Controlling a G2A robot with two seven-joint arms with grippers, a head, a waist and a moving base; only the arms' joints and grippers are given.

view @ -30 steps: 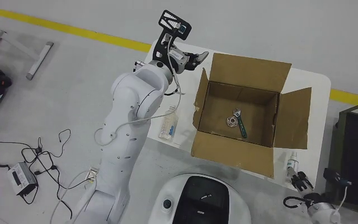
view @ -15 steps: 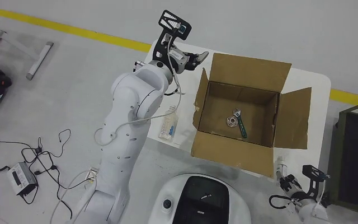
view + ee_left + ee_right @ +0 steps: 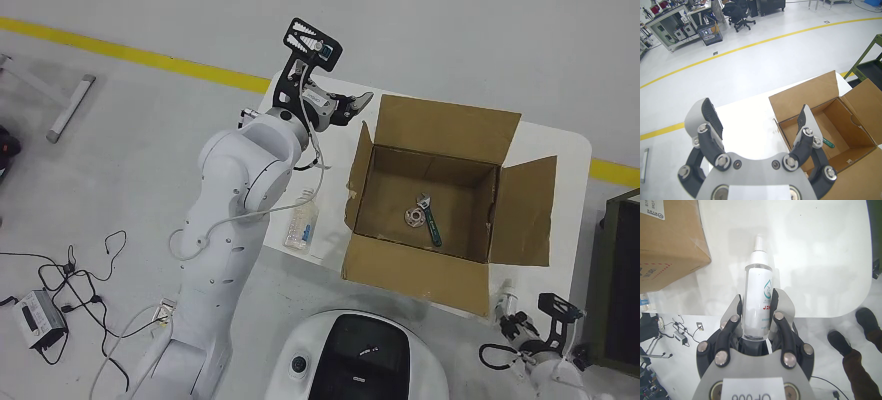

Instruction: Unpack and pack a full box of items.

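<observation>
Where the near right corner of the desk lies, a spray bottle is gripped by the right pincer; the left pincer is held released, far left of the open box, wrench inside.

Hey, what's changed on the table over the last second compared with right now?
The right gripper, shut on the spray bottle, carried it a little sideways toward the cardboard box's near corner. No new grasp or release shows. The left gripper hangs open beside the box as before, and the wrench and round fitting inside it and the second bottle on the table have not moved.
</observation>
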